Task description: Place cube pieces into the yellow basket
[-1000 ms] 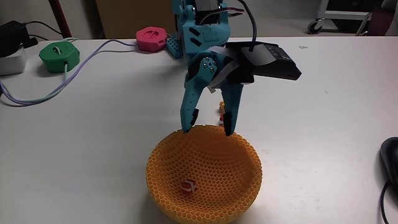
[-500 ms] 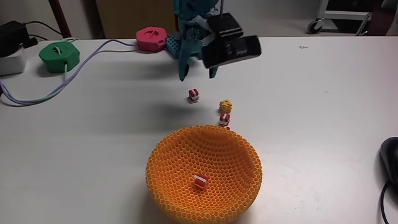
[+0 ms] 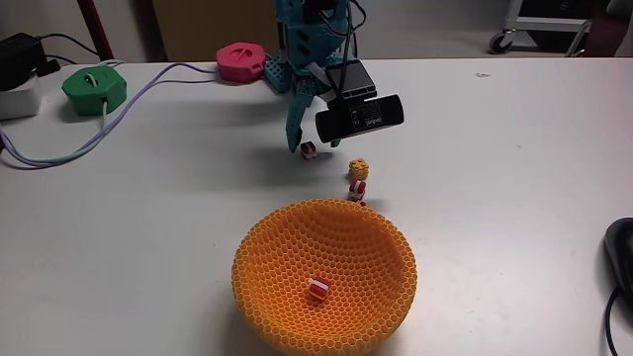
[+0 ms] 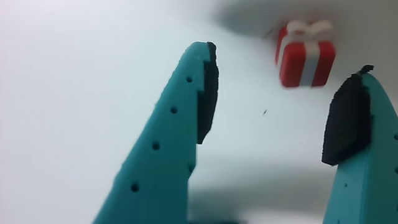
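The yellow basket (image 3: 297, 237) stands at the front of the table in the fixed view, with one red-and-white cube piece (image 3: 318, 290) lying on its bottom. Three more cube pieces lie on the table behind it: a red-and-white one (image 3: 309, 150), a yellow-orange one (image 3: 359, 168) and another red-and-white one (image 3: 356, 188) close to the basket's far rim. My teal gripper (image 3: 303, 144) is down at the first of these. In the wrist view the gripper (image 4: 287, 59) is open, and the red-and-white cube piece (image 4: 306, 56) sits just beyond the fingertips, closer to the right finger (image 4: 351, 124).
A green hexagonal box (image 3: 95, 89) with a cable and a pink one (image 3: 240, 60) sit at the table's back left. A white adapter (image 3: 18, 97) lies at the far left edge, and a dark object (image 3: 620, 247) at the right edge.
The gripper left the basket's far rim, swung back toward the arm base, then came down over the rear red-and-white cube. The cube in the basket has settled.
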Controlling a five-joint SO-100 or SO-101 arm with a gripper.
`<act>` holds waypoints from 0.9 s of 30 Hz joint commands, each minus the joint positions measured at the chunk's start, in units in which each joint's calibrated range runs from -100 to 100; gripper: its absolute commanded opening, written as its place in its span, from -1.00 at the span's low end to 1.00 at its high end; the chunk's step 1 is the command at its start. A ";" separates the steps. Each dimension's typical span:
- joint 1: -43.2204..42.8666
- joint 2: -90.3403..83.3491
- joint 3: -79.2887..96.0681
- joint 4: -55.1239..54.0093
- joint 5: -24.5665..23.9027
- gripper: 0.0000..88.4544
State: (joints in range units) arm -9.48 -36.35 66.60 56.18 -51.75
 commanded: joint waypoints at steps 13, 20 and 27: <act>6.12 1.12 3.36 -9.18 7.13 -1.00; 10.69 6.05 -27.07 -21.87 17.00 -1.00; 8.73 28.68 -46.81 -43.67 15.97 -1.00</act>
State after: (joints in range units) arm 0.39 -14.12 26.21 21.46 -34.75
